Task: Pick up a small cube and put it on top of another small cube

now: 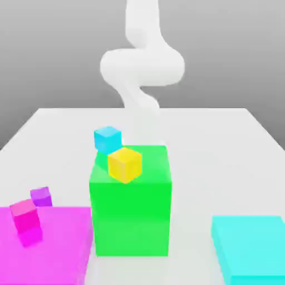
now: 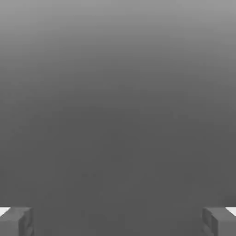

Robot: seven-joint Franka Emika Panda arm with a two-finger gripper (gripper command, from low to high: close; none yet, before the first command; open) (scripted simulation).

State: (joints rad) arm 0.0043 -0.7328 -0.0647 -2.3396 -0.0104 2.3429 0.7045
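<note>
White table (image 1: 211, 139), grey backdrop. White robot arm (image 1: 142, 61) rises at the far side, behind the big green block (image 1: 132, 209).

Gripper (image 2: 118, 221): in the hand view the two grey fingertips (image 2: 16, 222) sit at opposite edges of the frame, spread wide, with plain grey between them. Jaws fully apart, nothing held.

Small purple cube (image 1: 41, 196): at the exterior view's left, resting at the far edge of a flat magenta slab (image 1: 61, 245). Upright, glossy. Whether it sits on the slab or just behind its far edge, I cannot tell.

Small pink-magenta cube (image 1: 24, 214): just in front of the purple one and a touch further to the exterior view's left, on the magenta slab. The two look very near or touching at a corner; I cannot tell which. A paler patch of pink shows on the slab below it, like a reflection.

Big green block: centre of the table, tall. A small yellow cube (image 1: 124, 164) sits at its top near edge, turned corner-on. A small cyan cube (image 1: 107, 138) lies behind and to the exterior view's left of the yellow one, near the green block's far top corner.

Flat cyan slab (image 1: 250, 247): exterior view's right, near edge, well apart from the green block.
</note>
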